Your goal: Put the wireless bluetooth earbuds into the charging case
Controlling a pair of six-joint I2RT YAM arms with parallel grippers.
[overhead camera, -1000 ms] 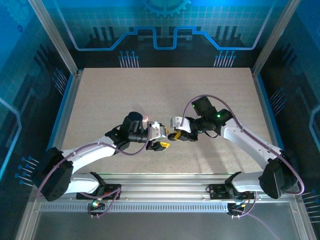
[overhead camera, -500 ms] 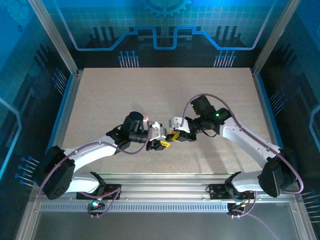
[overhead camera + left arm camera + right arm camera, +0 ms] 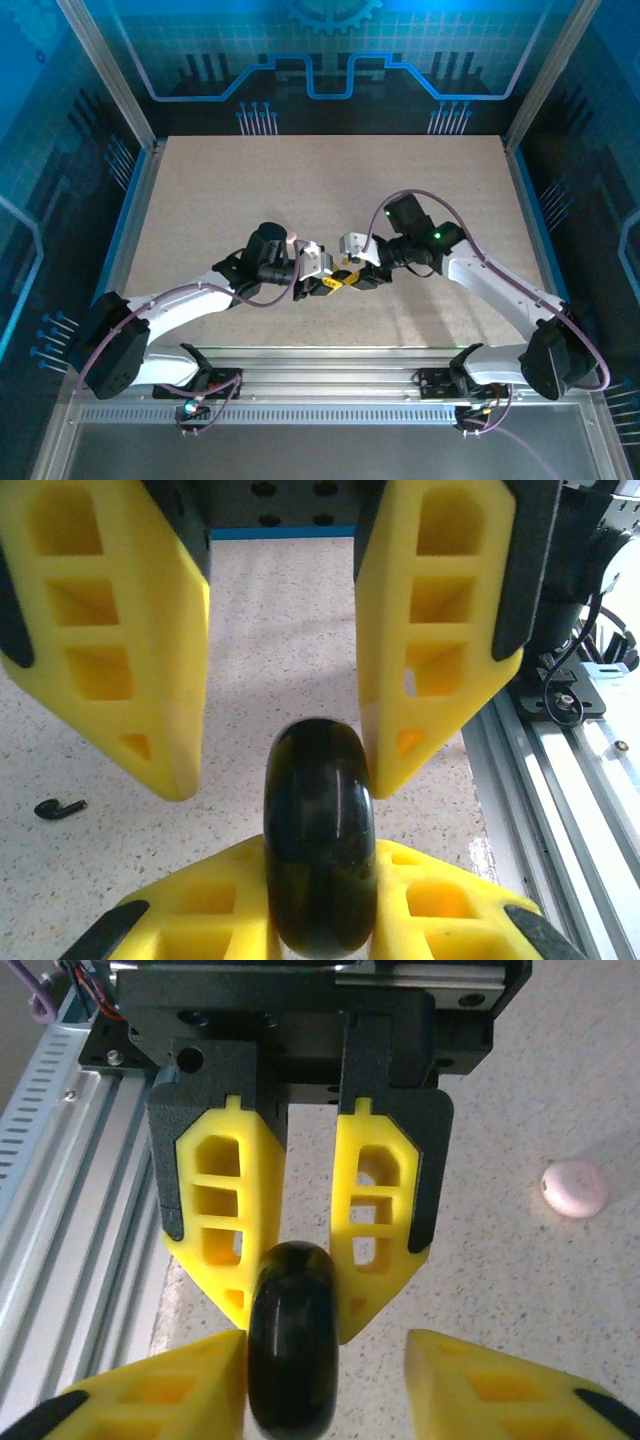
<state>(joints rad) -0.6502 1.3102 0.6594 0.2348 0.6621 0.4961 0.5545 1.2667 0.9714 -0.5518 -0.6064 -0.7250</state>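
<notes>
The black round charging case [image 3: 320,850] stands on edge between the yellow fingers of my left gripper [image 3: 320,852], which is shut on it well above the table. My right gripper [image 3: 325,1345] faces it head-on and is open. One of its fingers [image 3: 160,1390] sits against the case [image 3: 292,1345] and the other stands well apart. From above, both grippers meet at the table's middle front, left gripper [image 3: 329,284], right gripper [image 3: 353,277]. A small black earbud [image 3: 58,807] lies on the table to the left of the case.
A pink round case [image 3: 575,1188] lies on the speckled table [image 3: 330,190] beyond the left wrist [image 3: 293,237]. The aluminium rail [image 3: 570,770] at the table's near edge runs close beside both grippers.
My left gripper has closed on the black case. My right gripper, shut on it before, has opened its jaws. Both arms have drawn slightly closer together.
</notes>
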